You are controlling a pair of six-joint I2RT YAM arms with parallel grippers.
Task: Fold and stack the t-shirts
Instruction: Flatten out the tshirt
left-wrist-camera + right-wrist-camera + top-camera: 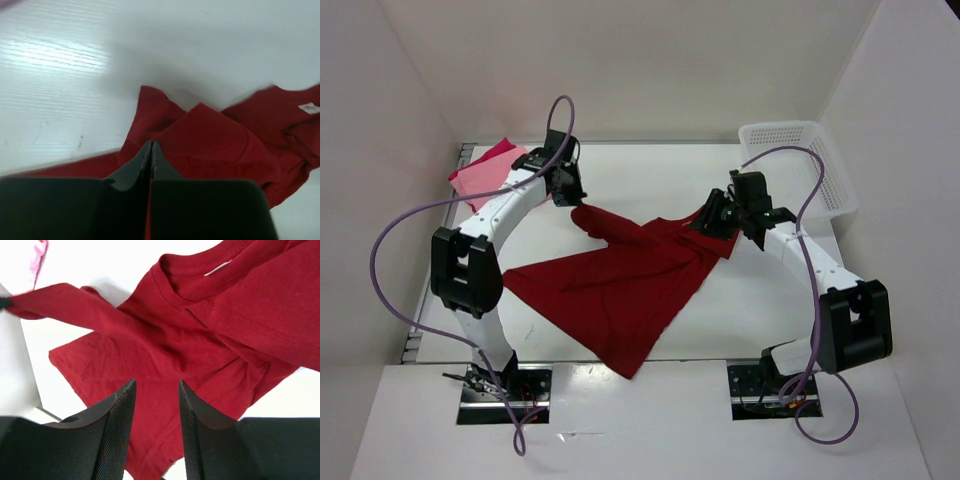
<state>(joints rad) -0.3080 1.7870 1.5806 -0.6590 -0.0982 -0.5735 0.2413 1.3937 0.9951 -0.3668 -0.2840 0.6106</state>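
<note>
Centre of surface: dark red t-shirt sprawled, unfolded. Left gripper clamped on one corner, holding cloth taut, likely to flatten it. Right gripper parted, empty, above collar end. Two pink t-shirts parked upper left, out of way.

top view looks steeply down from afar; both wrist views sit close above the shared dark red t-shirt.
</note>
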